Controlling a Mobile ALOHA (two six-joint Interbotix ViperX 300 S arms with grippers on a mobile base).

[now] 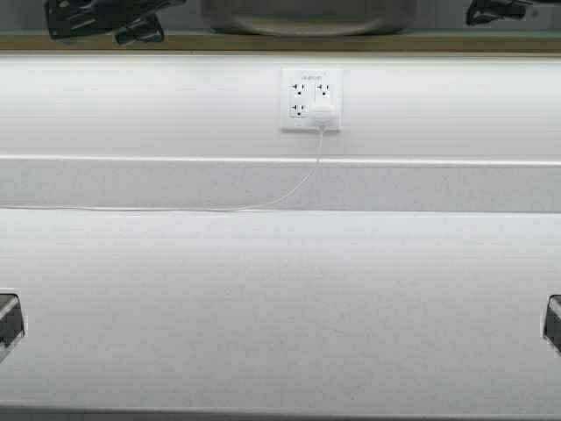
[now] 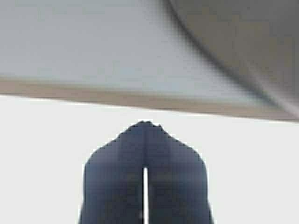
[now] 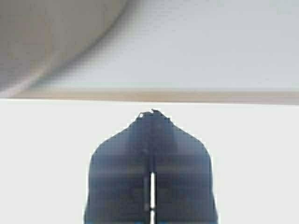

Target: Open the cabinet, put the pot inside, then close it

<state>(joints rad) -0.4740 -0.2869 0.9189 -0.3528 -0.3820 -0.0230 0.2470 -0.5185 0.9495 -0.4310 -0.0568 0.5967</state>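
The grey metal pot [image 1: 307, 17] stands on the cabinet's bottom shelf [image 1: 280, 42], at the top of the high view; only its lower part shows. The cabinet doors are out of view. My left gripper [image 1: 131, 31] is raised to the left of the pot, and my right gripper [image 1: 491, 12] to its right. Both are apart from the pot. In the left wrist view the left gripper [image 2: 145, 123] is shut and empty, below the shelf edge [image 2: 140, 100], with the pot's curved wall [image 2: 243, 42] beyond. In the right wrist view the right gripper [image 3: 152, 112] is shut and empty, with the pot [image 3: 46, 37] beyond.
Below the cabinet is a white wall with a power outlet [image 1: 311, 98]. A white plug and cable [image 1: 289, 193] run left along the white countertop [image 1: 280, 307]. Dark parts of the robot show at the left edge [image 1: 9, 320] and right edge [image 1: 552, 323].
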